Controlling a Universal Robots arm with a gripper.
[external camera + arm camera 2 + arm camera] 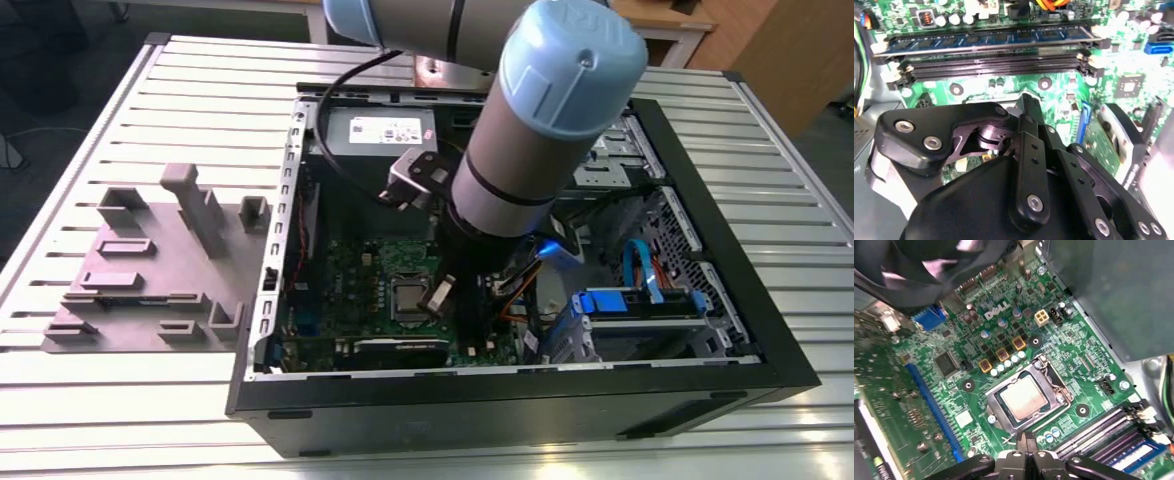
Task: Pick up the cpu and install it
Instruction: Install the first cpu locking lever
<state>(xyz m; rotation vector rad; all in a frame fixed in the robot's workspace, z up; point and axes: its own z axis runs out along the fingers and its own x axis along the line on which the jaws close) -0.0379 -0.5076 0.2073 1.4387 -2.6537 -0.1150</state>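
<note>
We judge the task nearly done: the small flat square cpu with its silvery-grey metal top (1022, 396) already lies in the silver rectangular metal socket frame (1060, 399) on the green motherboard (979, 365), inside the open black computer case (534, 400) on the pale slatted tabletop (160, 100). In the first wrist view the black claw (1025, 446) sits just beside the socket with its tips pressed together, gripping nothing we can see. What looks left is securing the socket. The chip lies flat, metal face upward; being square it has no long axis, and its edges run parallel to the frame's.
</note>
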